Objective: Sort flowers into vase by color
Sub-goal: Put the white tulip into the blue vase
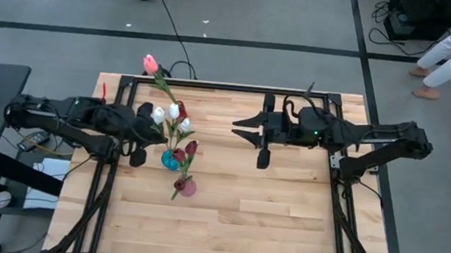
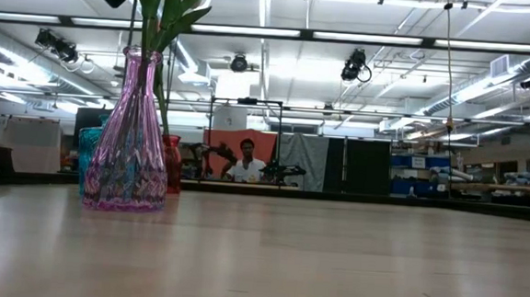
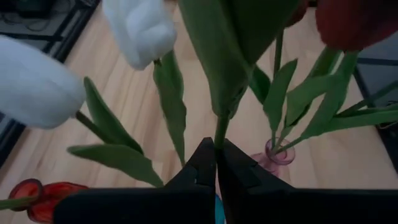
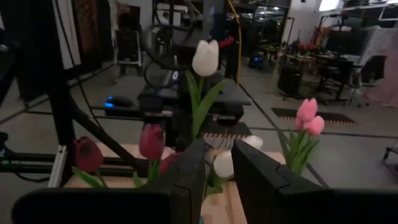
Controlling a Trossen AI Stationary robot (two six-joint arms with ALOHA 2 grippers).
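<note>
**Three vases loaded, left tool pinching a stem over the blue vase**

Two tools in play, we log only the left as active. Left tool sits just left of the flower cluster, fingers closed on a green stem; wrist view shows the pinch clearly, leaves fanning out either side. We judge it grips low on the stem so the head stays upright while the stem end goes into a vase mouth. Which head belongs to that stem we cannot tell; white tulips crowd right beside the tool.

Blue vase stands just right of the left tool, with white heads above it. Pink vase is nearer, touching or almost touching the blue one, holding dark red tulips. Low view also shows a small red vase behind the others. Pink tulip stands in the red vase, head leaning toward the far edge of the worktop, apparently sorted.

Right tool waits mid-worktop, well apart from the vases, fingers parted and empty, pointing at the cluster.

We judge sorting well along, grouped by colour so far.
</note>
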